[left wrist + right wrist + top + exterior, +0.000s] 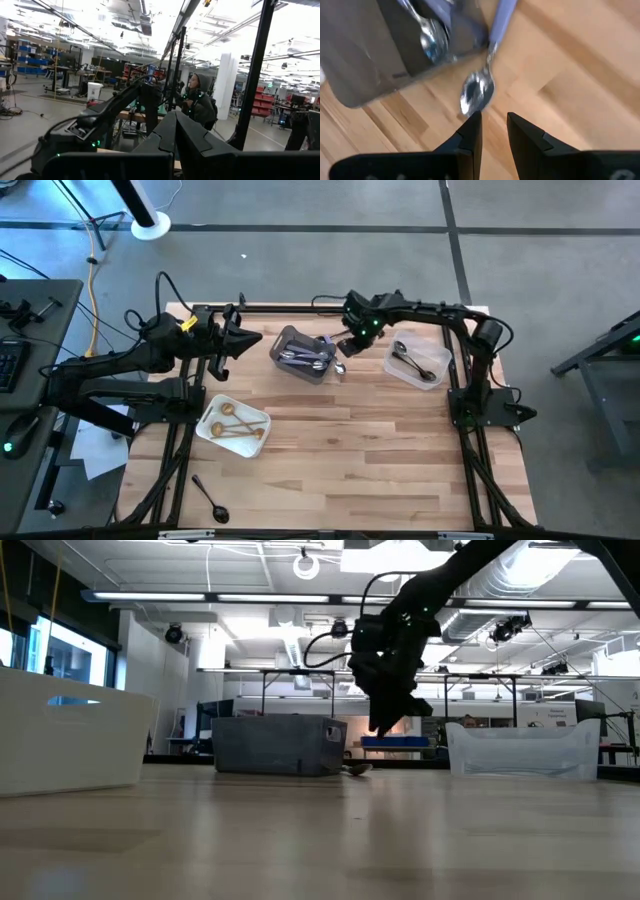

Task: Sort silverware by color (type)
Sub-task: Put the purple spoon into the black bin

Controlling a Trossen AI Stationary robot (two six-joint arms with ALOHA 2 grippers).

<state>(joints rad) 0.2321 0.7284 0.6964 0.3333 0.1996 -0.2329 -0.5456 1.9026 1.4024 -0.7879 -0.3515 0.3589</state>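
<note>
Bright workshop lights and shelving stretched behind the wooden desk (350,440), where a person in a hooded top stood beyond the far edge. Near the back of the desk sat the grey bin (303,355) with lilac-handled silverware (305,358) in it, and a lilac-handled spoon (482,82) lay on the wood just beside the bin's corner, its bowl toward the right end effector (494,131). That end effector hung low over the spoon with its fingers slightly parted and nothing between them. To its right the clear tub (416,362) held black pieces (412,362), while the white tray (232,426) near the left side held gold ones (236,428). One black spoon (212,499) lay alone at the front left. The left end effector (252,338) waited beside the bin, fingers pressed together and empty.
</note>
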